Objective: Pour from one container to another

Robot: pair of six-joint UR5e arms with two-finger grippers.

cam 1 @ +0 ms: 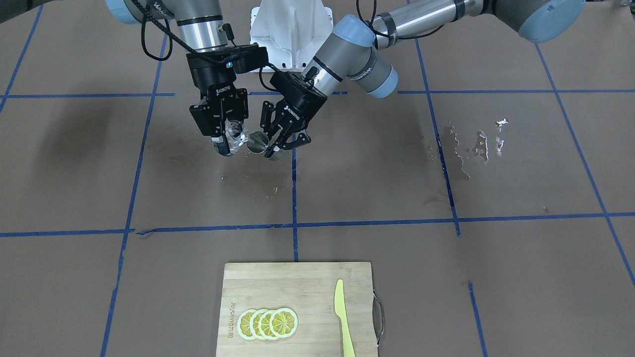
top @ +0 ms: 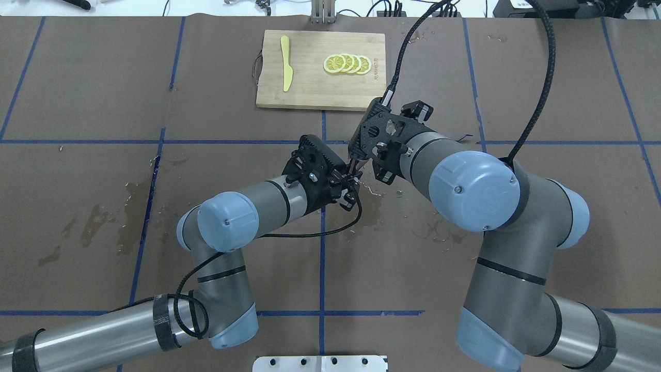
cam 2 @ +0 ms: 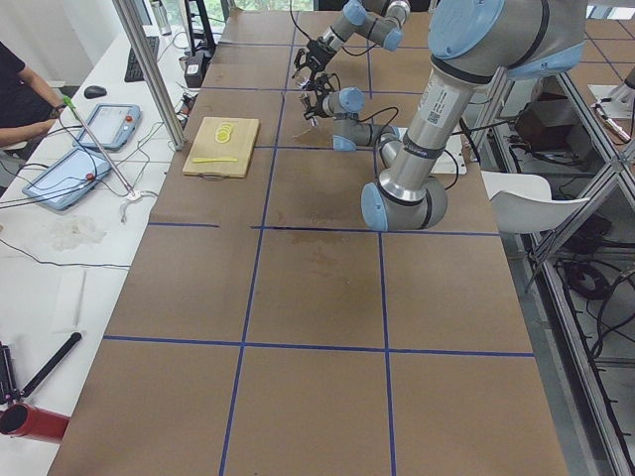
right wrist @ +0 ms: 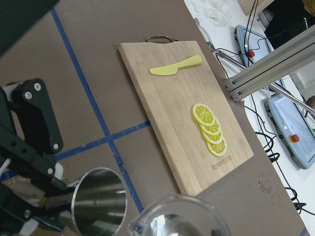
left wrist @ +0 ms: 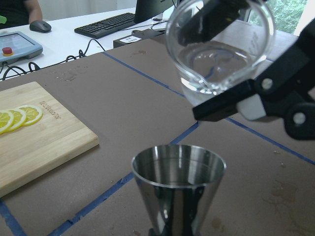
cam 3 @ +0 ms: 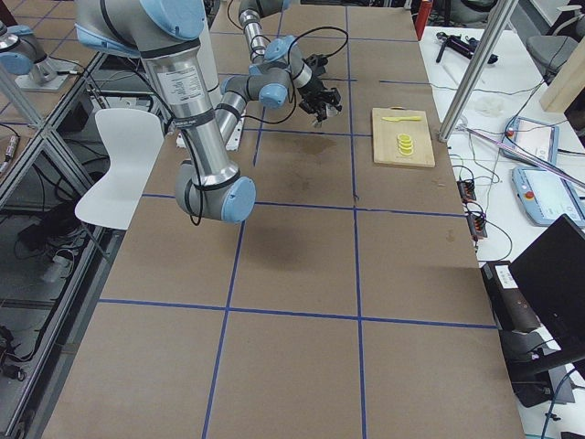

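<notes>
Two claws meet above the middle of the bench with the pour set up but, by the look of it, barely begun. The right claw is clenched on the small clear glass cup, which is tipped steeply so that its lip hangs just above the open mouth of the steel jigger. The left claw grasps the jigger by its lower part and holds it off the bench. Both vessels are lifted and brought together. Clear liquid pools against the cup's lowered wall near the lip, and no stream shows between cup and jigger. The jigger's bowl appears empty or nearly so, though reflections on the steel make that hard to call. Judged from this, nearly all of the transfer is left, and the cup needs a further tilt.

From overhead the two wrists cover both vessels, and in the side views they are too small to read. The left wrist view cuts off the jigger's lower cone and the fingers holding it. The right wrist view crops the cup at the frame's bottom edge. Wet patches glisten on the bench well apart from the claws. A cutting board with lemon slices and a yellow knife lies untouched at the far side
</notes>
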